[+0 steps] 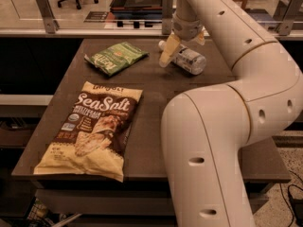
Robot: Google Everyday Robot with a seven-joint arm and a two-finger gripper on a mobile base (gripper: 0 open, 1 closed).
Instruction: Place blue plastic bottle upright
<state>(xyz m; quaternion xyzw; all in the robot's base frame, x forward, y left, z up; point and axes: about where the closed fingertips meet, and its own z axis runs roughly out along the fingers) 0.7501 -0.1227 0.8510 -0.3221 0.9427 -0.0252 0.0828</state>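
Observation:
The blue plastic bottle (190, 60) lies on its side at the far right of the dark table (151, 122), its white cap (162, 45) pointing left. It is clear with a pale label. My gripper (182, 50) hangs down over the bottle's cap end. It is open, with one cream finger (168, 51) in front of the bottle near the cap and the other behind it. The bottle is partly hidden by the finger and wrist.
A green snack bag (115, 57) lies flat at the far left of the table. A large Sea Salt chip bag (92, 130) lies at the front left. My big white arm (213, 126) fills the right side. A counter with rails runs behind the table.

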